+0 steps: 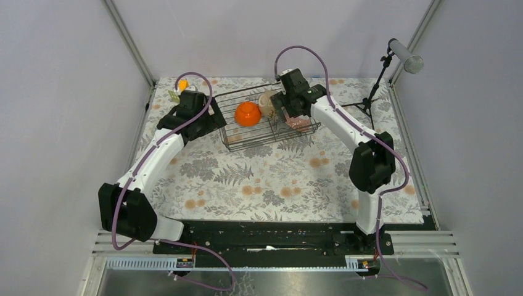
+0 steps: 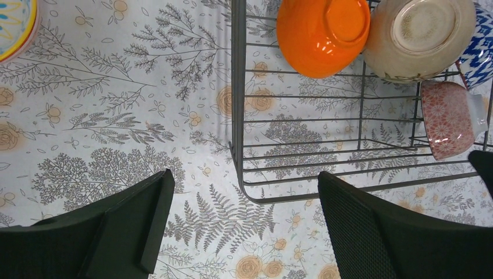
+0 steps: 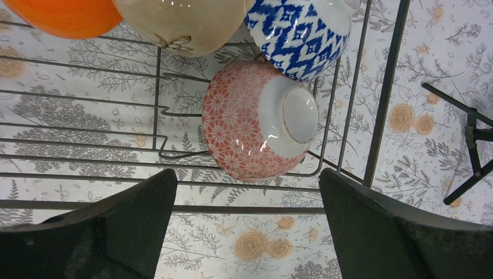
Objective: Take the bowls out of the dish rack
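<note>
Floral cloth is covering the tabletop (image 1: 259,185), and the dish rack (image 1: 247,143) is sitting at the middle of its far edge. Four bowls are resting inside the rack: an orange bowl (image 1: 248,113), a beige bowl (image 1: 267,102), a blue-white zigzag bowl (image 3: 299,32) and a pink patterned bowl (image 3: 258,122), the last one lying at the rack's right end. One patterned bowl (image 2: 14,29) is lying on the cloth toward the far left corner, outside the rack, so unloading appears to be partly done, with at least four bowls left. The right gripper (image 3: 247,172) is hovering over the pink patterned bowl, jaws fully spread, gripping nothing. The left gripper (image 2: 244,180) is hanging over the rack's left end, jaws equally spread, touching nothing.
</note>
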Robot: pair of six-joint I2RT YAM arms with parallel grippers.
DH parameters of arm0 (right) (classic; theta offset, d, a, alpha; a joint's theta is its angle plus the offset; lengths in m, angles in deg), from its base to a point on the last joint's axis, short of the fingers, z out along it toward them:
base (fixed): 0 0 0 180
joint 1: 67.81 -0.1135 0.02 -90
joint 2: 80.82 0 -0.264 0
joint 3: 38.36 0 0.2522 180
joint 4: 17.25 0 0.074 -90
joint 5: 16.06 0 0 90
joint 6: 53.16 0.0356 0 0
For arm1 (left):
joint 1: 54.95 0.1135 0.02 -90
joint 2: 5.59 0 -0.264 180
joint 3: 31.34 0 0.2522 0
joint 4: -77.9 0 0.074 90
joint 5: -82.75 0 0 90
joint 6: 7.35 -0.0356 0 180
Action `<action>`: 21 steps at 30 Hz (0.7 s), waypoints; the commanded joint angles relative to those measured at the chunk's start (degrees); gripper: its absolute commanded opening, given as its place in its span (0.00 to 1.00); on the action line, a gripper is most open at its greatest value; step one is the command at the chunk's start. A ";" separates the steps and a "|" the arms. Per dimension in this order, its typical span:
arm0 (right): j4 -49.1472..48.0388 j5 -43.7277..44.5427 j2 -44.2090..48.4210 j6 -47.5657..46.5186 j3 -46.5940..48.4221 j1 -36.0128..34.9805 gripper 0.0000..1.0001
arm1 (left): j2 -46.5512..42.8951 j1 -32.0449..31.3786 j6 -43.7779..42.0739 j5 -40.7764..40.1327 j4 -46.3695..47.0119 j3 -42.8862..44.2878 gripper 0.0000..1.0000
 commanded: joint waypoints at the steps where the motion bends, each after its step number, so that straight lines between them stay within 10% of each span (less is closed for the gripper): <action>1: 1.09 2.77 -1.36 -2.08 1.31 0.10 1.00 | -0.01 0.25 -1.00 -0.77 0.07 3.21 0.99; 21: -1.86 3.92 -6.93 -12.69 0.82 -0.64 1.00 | 2.98 0.18 -1.64 3.19 0.85 3.82 0.99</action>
